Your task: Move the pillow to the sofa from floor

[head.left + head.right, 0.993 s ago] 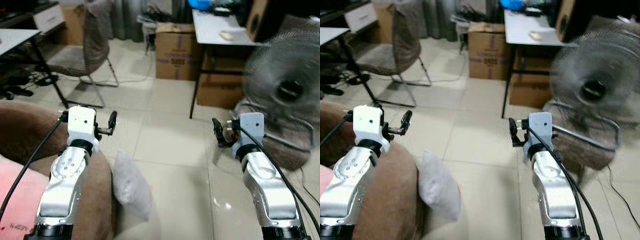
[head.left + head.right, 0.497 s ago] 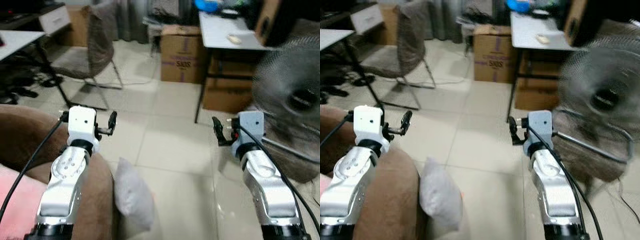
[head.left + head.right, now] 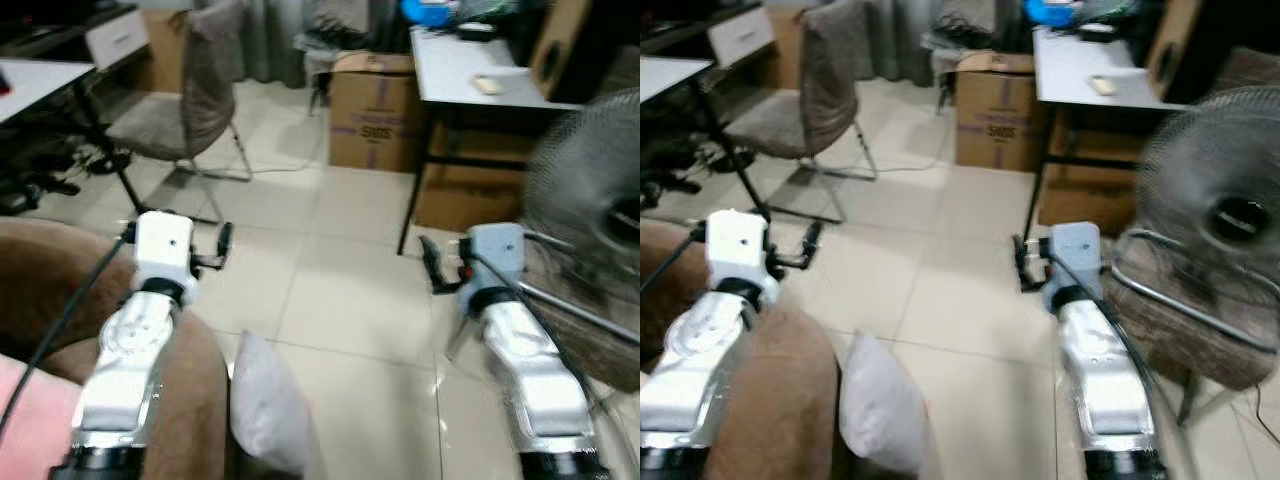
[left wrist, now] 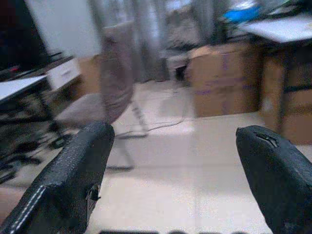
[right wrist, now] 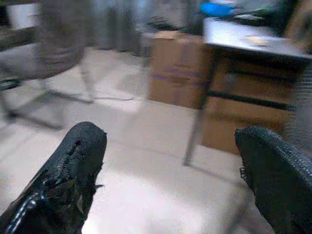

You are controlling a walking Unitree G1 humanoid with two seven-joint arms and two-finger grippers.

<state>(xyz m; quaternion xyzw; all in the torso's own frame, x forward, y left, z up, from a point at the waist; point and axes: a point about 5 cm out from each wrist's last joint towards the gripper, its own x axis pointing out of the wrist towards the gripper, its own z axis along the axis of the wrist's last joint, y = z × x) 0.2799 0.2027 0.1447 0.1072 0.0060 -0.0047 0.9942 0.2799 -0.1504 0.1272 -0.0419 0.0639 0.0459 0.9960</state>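
Jaws of both the left gripper (image 3: pixel 222 245) and right gripper (image 3: pixel 432 265) are spread, empty, mid-frame; the grey pillow (image 3: pixel 268 420) leans against the brown sofa (image 3: pixel 195 380) at lower left.

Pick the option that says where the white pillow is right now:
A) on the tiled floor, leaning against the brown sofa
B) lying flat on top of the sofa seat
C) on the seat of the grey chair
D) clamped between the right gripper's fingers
A: the white pillow stands on the tiled floor against the side of the brown sofa, while the left gripper and right gripper are both raised above it, open and holding nothing.
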